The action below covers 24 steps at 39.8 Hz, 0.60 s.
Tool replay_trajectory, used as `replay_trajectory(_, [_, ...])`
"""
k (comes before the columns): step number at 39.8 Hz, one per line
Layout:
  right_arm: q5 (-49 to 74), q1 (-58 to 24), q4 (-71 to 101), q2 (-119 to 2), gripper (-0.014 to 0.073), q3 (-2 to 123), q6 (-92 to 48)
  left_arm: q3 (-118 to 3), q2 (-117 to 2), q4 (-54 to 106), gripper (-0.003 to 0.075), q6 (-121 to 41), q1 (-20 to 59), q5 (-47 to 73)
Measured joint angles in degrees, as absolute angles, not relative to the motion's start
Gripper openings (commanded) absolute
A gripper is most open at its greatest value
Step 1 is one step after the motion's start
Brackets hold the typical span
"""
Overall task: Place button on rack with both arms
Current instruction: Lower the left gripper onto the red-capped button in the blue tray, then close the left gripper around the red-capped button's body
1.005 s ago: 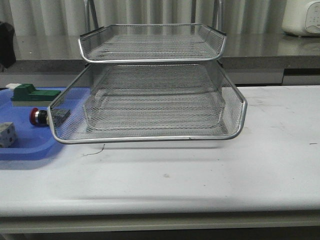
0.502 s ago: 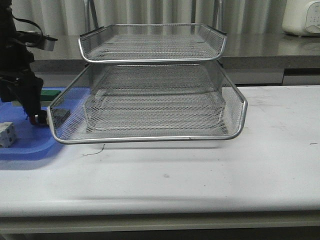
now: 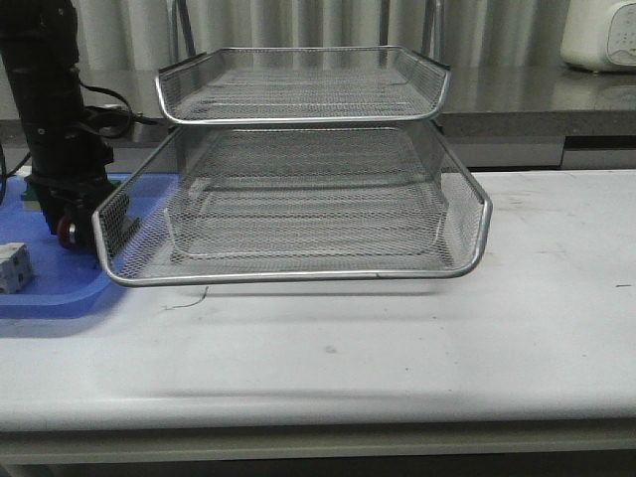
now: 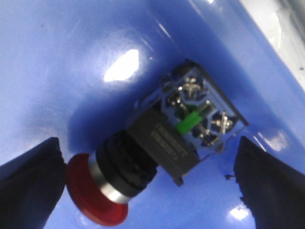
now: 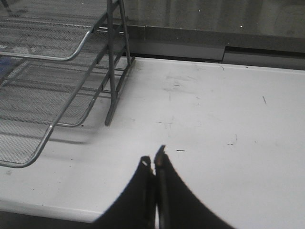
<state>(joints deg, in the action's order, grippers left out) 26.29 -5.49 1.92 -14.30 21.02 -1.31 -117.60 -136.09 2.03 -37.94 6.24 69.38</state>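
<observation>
The left arm (image 3: 55, 109) stands over a blue tray (image 3: 45, 293) at the left end of the white table (image 3: 397, 338), just beside the silver wire rack (image 3: 298, 199). Its pincer (image 4: 147, 186) is spread apart, one black finger on each side of the button (image 4: 157, 157), which lies on its side on the tray, red cap toward one finger, neither finger touching it. The right pincer (image 5: 153, 164) is pressed together, empty, above bare table near the rack's posts.

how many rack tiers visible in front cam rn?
2. The rack's upper tier sits at the back under the posts; the wider lower tier juts forward over the table. Another tier below may be hidden behind the lower one's mesh.
</observation>
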Motion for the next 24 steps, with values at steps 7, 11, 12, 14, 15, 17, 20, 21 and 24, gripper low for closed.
replay_trajectory(7, [26.29, -5.49, 1.92, -14.3, -0.006, 21.02, -1.31, -117.68, -136.19, 2.13, 0.0673, -39.45, 6.72, 67.1])
replay_trajectory(11, [26.29, -5.49, 1.92, -14.3, -0.006, 21.02, -1.31, -117.81, -136.44, 2.63, 0.0673, -40.36, 6.86, 66.56])
replay_trajectory(12, [26.29, -5.49, 1.92, -14.3, -0.006, 21.02, -1.31, -117.81, -136.44, 2.63, 0.0673, -40.44, 6.86, 66.33])
replay_trajectory(14, [26.29, -5.49, 1.92, -14.3, -0.006, 21.02, -1.31, -117.81, -136.47, 2.63, 0.0673, -40.61, 6.86, 66.34])
replay_trajectory(15, [26.29, -5.49, 1.92, -14.3, -0.006, 21.02, -1.31, -117.81, -136.57, 2.63, 0.0673, -40.67, 6.86, 66.34])
replay_trajectory(17, [26.29, -5.49, 1.92, -14.3, -0.006, 21.02, -1.31, -117.81, -136.57, 2.75, 0.0672, -40.67, 6.86, 66.22])
replay_trajectory(20, [26.29, -5.49, 1.92, -14.3, -0.006, 21.02, -1.31, -117.81, -136.57, 2.75, 0.0662, -40.75, 6.86, 66.11])
replay_trajectory(21, [26.29, -5.49, 1.92, -14.3, -0.006, 21.02, -1.31, -117.81, -136.57, 2.75, 0.065, -40.75, 6.86, 66.11])
replay_trajectory(24, [26.29, -5.49, 1.92, -14.3, -0.006, 21.02, -1.31, -117.81, -136.57, 2.75, 0.059, -40.75, 6.86, 66.03])
